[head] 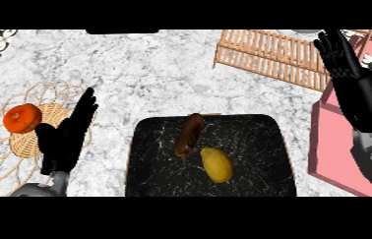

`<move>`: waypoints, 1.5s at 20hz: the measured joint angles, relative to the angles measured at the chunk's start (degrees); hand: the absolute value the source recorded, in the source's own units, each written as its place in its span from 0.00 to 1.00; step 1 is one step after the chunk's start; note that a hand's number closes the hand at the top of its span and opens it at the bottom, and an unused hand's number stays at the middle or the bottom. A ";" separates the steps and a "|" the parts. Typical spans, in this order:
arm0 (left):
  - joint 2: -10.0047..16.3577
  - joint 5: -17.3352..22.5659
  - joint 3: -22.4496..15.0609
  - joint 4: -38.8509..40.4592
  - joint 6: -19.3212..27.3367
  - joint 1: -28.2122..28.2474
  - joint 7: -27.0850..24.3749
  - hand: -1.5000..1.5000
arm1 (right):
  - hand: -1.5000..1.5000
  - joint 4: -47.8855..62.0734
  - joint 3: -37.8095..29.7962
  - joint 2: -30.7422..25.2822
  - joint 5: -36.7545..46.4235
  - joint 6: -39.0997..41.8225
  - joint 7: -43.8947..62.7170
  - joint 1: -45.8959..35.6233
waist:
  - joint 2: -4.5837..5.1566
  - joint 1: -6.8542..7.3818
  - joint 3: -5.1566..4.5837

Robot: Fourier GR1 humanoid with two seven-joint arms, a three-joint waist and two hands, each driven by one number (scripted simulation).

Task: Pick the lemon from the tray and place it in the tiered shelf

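Where its grey forearm entered at seven o'clock, the left hand [67, 132] stood flat and wide, fingers straight toward one o'clock, empty, at nine o'clock of the black tray [145, 159]. The right hand [340, 56] rested spread, fingers up, at three o'clock of the slatted shelf [269, 56]. The lemon [216, 165] lay in the tray, just beside a brown oblong item [189, 134].
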 measured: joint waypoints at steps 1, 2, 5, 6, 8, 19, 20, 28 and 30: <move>-0.29 -0.36 -0.16 -0.45 0.16 0.42 -0.38 0.50 | 1.00 -0.31 0.84 0.38 0.04 0.82 0.40 -0.06 | -0.14 0.47 0.06; -0.17 -0.40 0.42 -0.41 0.18 -0.09 -0.69 0.50 | 1.00 -0.97 2.56 1.06 -0.24 2.29 0.81 -0.13 | -0.22 0.90 0.10; -0.44 -1.18 1.55 -1.11 1.21 -2.26 -1.94 0.50 | 1.00 -3.00 9.78 3.38 -2.41 9.32 3.35 -2.05 | -0.23 3.33 0.11; -0.62 -1.32 1.86 -1.47 1.48 -2.95 -2.47 0.50 | 1.00 -3.45 12.61 4.67 -3.29 11.84 4.13 -2.91 | -0.10 4.64 0.10; -0.99 -0.57 3.45 -1.06 1.67 -4.05 -2.96 0.50 | 0.00 -2.05 15.82 7.96 -1.88 9.84 9.34 -5.69 | -0.17 4.54 0.06; -1.74 -0.05 6.70 -1.38 1.70 -3.25 -4.55 0.50 | 0.00 3.22 14.59 8.37 -19.74 34.95 16.29 -15.58 | -0.36 3.03 0.24; -1.65 0.13 6.77 -1.49 1.34 -2.91 -4.65 0.50 | 0.00 2.41 14.74 6.74 -19.25 37.09 16.93 -16.98 | -0.44 2.97 0.23; -1.60 -0.27 7.25 -3.52 2.05 -1.57 -3.44 0.50 | 0.00 -9.33 17.84 -2.54 -9.81 45.97 24.10 -25.95 | -1.13 2.05 0.22; -1.75 -0.28 7.41 -3.38 1.96 -1.22 -3.72 0.50 | 0.00 -12.96 19.20 -3.62 -5.53 46.30 26.18 -27.74 | -1.14 1.84 0.20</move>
